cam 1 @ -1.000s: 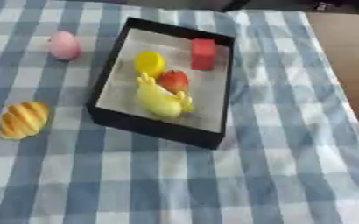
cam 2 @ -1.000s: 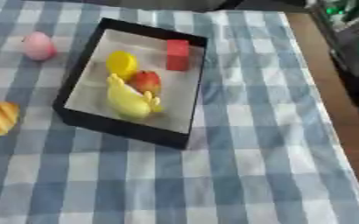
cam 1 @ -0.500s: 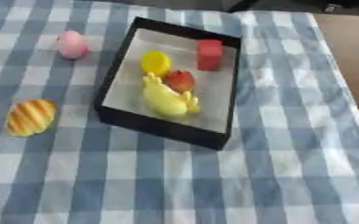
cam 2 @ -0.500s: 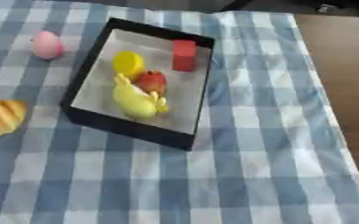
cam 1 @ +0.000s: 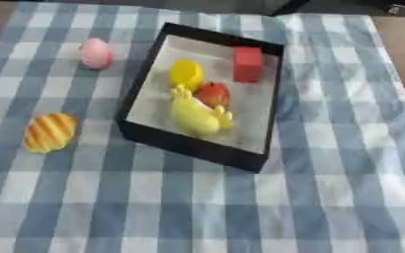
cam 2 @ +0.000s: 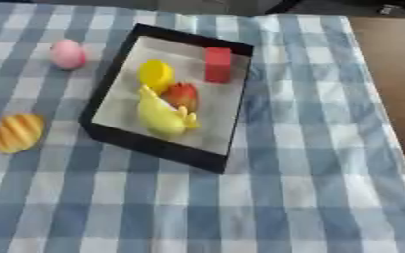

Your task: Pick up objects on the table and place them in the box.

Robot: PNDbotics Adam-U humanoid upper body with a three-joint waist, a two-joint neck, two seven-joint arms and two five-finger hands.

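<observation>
Neither hand appears in either view, so hand state cannot be determined. The black box (cam 1: pixel 188 146) holds a red block (cam 1: pixel 247 63), a round yellow item (cam 1: pixel 187 74), a red fruit (cam 1: pixel 213 94) and a yellow banana-like toy (cam 1: pixel 195 116). A pink egg shape (cam 1: pixel 95 53) and a striped bread roll (cam 1: pixel 50 132) lie on the checked bench cloth (cam 1: pixel 327 188), left of the box.

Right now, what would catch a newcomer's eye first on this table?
The black box lies askew mid-table on the blue checked cloth, holding a yellow toy, a red block, a yellow round piece and a red fruit. Left of it lie a pink egg and a striped bread roll.
</observation>
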